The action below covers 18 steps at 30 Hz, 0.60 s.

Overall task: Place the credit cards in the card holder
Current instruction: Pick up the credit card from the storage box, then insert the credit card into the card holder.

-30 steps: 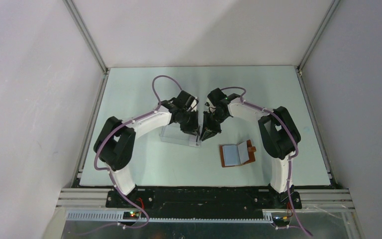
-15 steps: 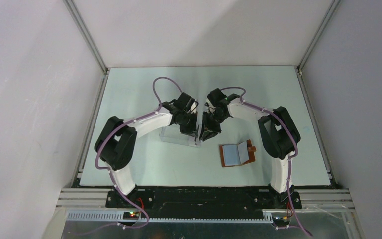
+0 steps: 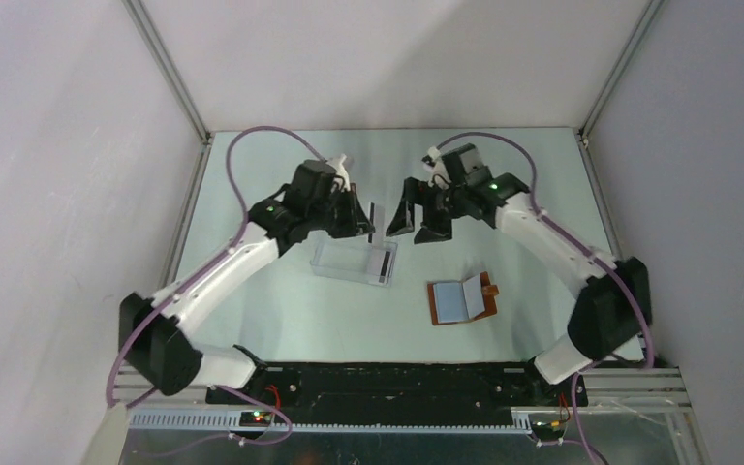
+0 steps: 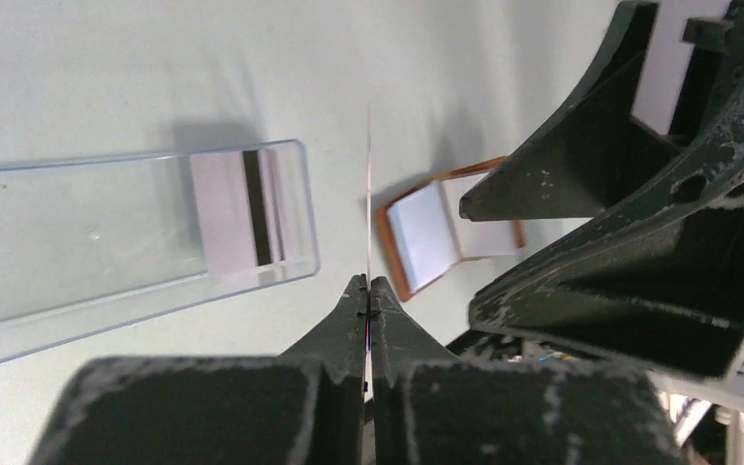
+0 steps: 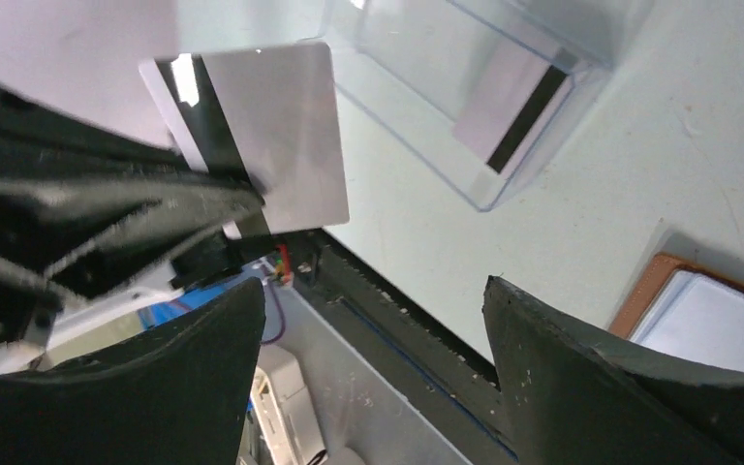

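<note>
The left pincer (image 4: pixel 368 291) is pressed together on the lower edge of a credit card (image 4: pixel 368 194). The card stands upright and edge-on to that wrist's camera, a thin pale line rising from the fingertips. The right wrist view shows the card's face: pale, with a dark stripe along the side nearest the fingers that grip it. It hangs in the air by the right end of the clear tray (image 3: pixel 349 260); whether it is over that end or just beyond it cannot be told.

The right pincer (image 3: pixel 417 225) is spread wide and pinches nothing. It hovers just right of the lifted card, facing it without touching it, up off the tabletop (image 3: pixel 281 320) beyond the tray's right end.

A second credit card (image 3: pixel 385 263) lies flat inside the tray against its right end, dark stripe up.

The card holder (image 3: pixel 462 300) lies open on the tabletop to the right of the tray and nearer the arm bases, apart from it. Its pale inner pockets face up, and its snap tab is on the side away from the tray.
</note>
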Available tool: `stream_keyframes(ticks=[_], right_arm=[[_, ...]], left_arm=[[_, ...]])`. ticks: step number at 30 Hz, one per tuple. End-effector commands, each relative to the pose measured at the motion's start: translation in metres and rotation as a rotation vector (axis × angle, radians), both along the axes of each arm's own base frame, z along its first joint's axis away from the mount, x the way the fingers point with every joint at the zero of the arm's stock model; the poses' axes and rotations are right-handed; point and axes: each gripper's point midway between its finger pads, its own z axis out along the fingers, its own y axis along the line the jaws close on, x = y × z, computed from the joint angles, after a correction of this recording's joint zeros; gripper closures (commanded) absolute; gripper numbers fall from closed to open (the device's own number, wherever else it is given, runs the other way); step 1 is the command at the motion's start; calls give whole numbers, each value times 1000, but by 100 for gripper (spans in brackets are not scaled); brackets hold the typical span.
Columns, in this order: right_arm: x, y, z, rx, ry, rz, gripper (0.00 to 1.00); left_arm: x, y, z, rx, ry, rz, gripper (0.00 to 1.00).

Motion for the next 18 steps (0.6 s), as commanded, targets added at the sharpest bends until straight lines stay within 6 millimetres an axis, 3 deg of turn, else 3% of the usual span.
stream_keyframes(ticks=[1,4,10,14,18], right_arm=[[-9,-9,43,183,-101,12,12],[-21,-15,68,334,-97,30,10],[-43,-20,101,542,-101,99,13],[-53,-16,118,623,-100,161,22],[-55,-12,129,667,-108,196,35]], left_arm=[[-10,1,44,-167,-41,10,100],[-18,-10,60,-335,-49,-41,100],[-59,-34,123,-771,-31,-231,100],[-72,-32,145,-854,-65,-290,100],[-78,-34,151,-869,-53,-332,100]])
